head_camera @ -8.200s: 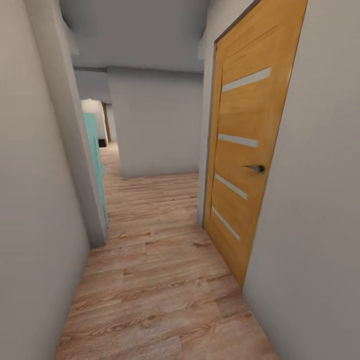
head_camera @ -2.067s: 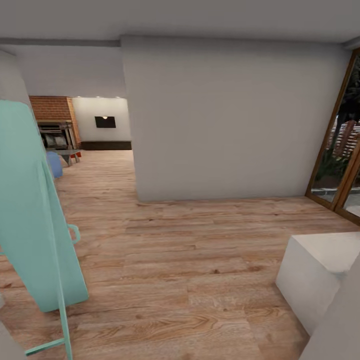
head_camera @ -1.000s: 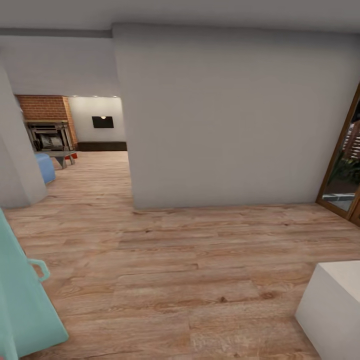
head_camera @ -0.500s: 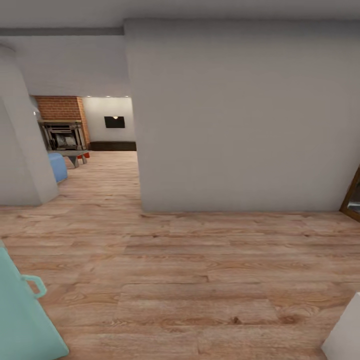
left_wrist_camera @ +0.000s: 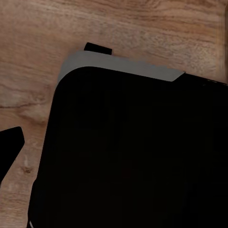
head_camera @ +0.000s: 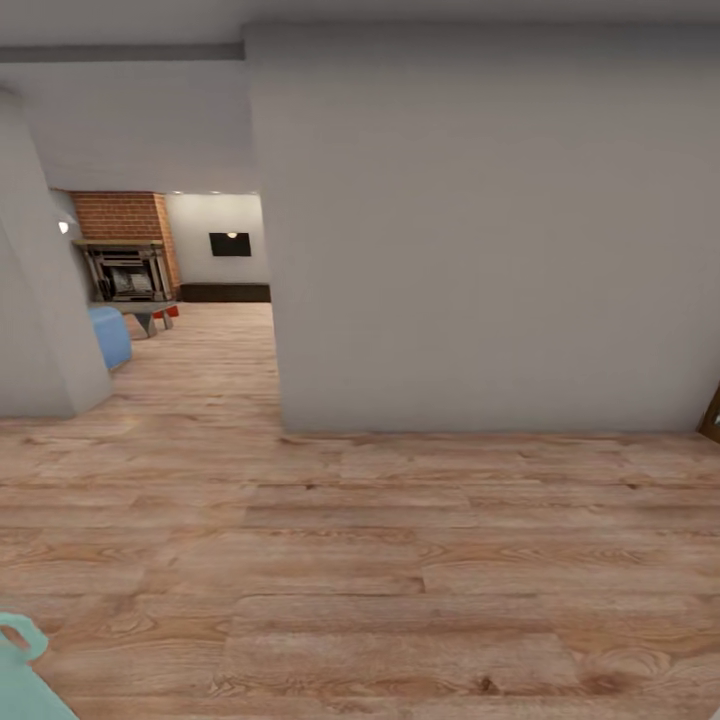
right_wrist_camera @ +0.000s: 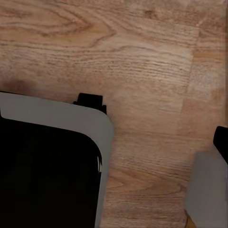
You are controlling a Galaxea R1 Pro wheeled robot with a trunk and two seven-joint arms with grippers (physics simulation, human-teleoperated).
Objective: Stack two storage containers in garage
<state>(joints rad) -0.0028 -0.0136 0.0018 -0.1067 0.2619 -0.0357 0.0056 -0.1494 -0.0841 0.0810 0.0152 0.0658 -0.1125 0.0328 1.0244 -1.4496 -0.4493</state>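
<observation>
The head view looks over a light wood plank floor (head_camera: pixel 400 560) that runs from the near edge up to a wide grey wall (head_camera: pixel 480 240) straight ahead. To the left of this wall a passage opens to the living room (head_camera: pixel 190 290) far away. There stands a brick fireplace (head_camera: pixel 125 255) with a dark opening, and a small dark panel (head_camera: pixel 230 243) hangs on the far light wall. A blue seat (head_camera: pixel 108 335) shows partly behind the grey wall corner (head_camera: pixel 40 300) at the left, and just beyond it there is a low grey table (head_camera: pixel 145 312). Something small and red (head_camera: pixel 172 311) sits beside this table; it is too small to tell if it is one of the storage containers. In the near left corner a piece of a mint-green object (head_camera: pixel 25 670) with a loop handle comes into the picture. At the far right edge a bit of a dark wood frame (head_camera: pixel 712 415) is visible.

The left wrist view shows a big black body with a grey rim (left_wrist_camera: pixel 123 66) over the wood planks, and a dark tip (left_wrist_camera: pixel 9 147) at one edge. It is not possible to tell how the left gripper's fingers stand.

The right wrist view shows the same kind of black body with a grey rounded border (right_wrist_camera: pixel 71 118) above the planks, and a grey part (right_wrist_camera: pixel 206 190) at the other side. The state of the right gripper also cannot be told.
</observation>
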